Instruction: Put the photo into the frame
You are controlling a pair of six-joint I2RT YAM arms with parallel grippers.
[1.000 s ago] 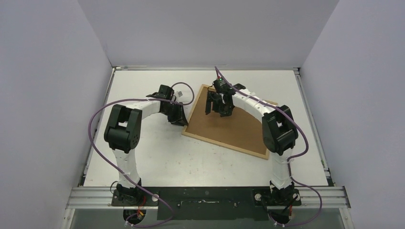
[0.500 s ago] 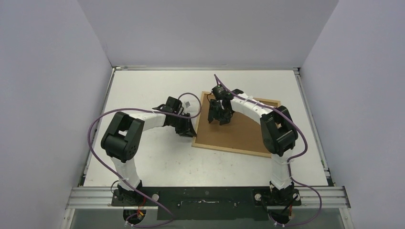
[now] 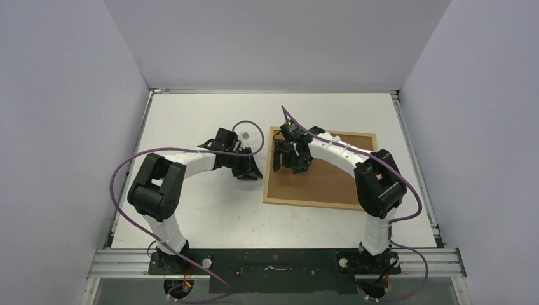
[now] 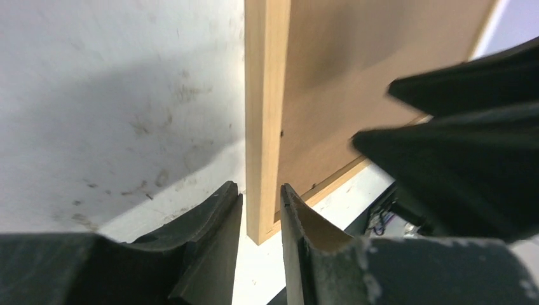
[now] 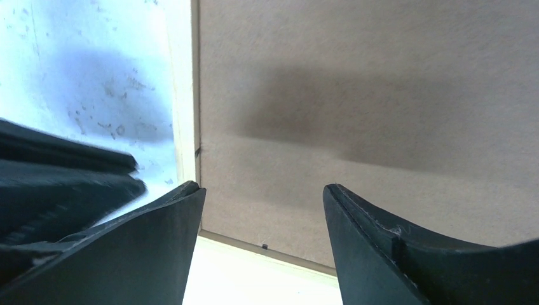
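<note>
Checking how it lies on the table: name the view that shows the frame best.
Top external: the whole frame lies back up, all four edges traceable, the right arm crossing part of it. Left wrist gives two rails meeting at a corner, between the fingers of the left hand. Right wrist gives one corner and brown backing.

Top view: even, diffuse overhead light; white worktop point(image 3: 191, 216) bright, with faint soft shadows under both arms.
Left wrist view: broad soft shadow on the worktop beside the frame point(image 4: 260, 114). The left gripper point(image 4: 258, 190) is out of focus; right gripper fingers point(image 4: 457, 159) are a blurred dark mass.
Right wrist view: worktop strip overexposed, bluish cast. Soft shadow band across the backing board point(image 5: 381, 127). The right gripper point(image 5: 262, 187) has soft edges; left gripper fingers point(image 5: 63, 171) are motion-smeared.
</note>
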